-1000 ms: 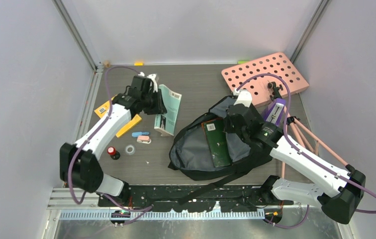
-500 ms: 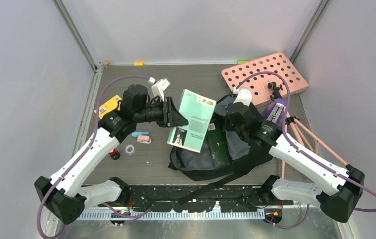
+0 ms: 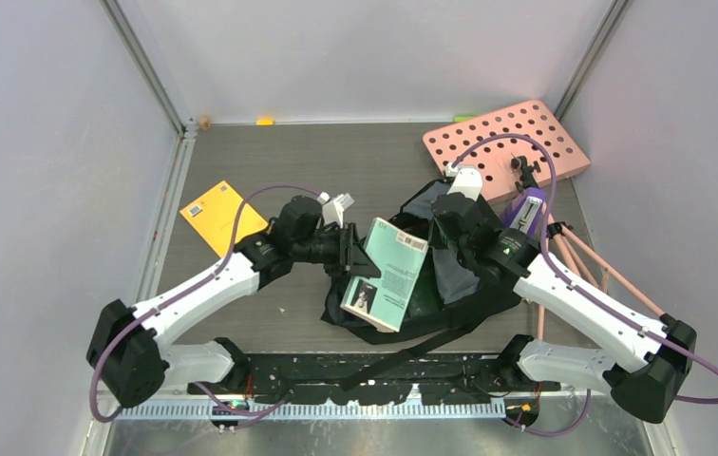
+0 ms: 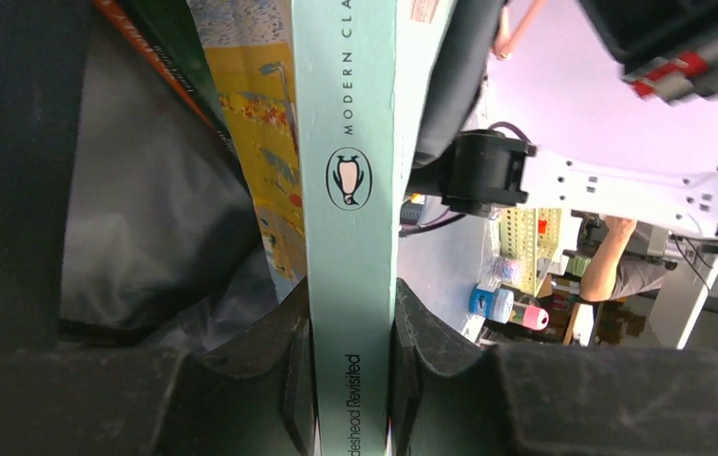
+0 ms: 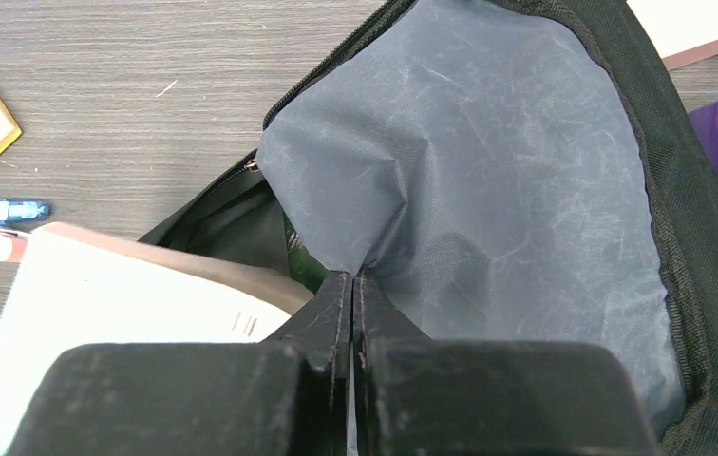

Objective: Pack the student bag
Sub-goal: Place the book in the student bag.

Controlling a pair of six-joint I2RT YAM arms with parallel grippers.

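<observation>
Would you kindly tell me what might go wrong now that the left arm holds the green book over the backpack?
The left end effector grips the green book only by its spine, so it might swivel or slip.
The right end effector holds the backpack open by a thin pinch of grey lining; losing it could close the mouth.
The green book might snag on the book already inside.
</observation>
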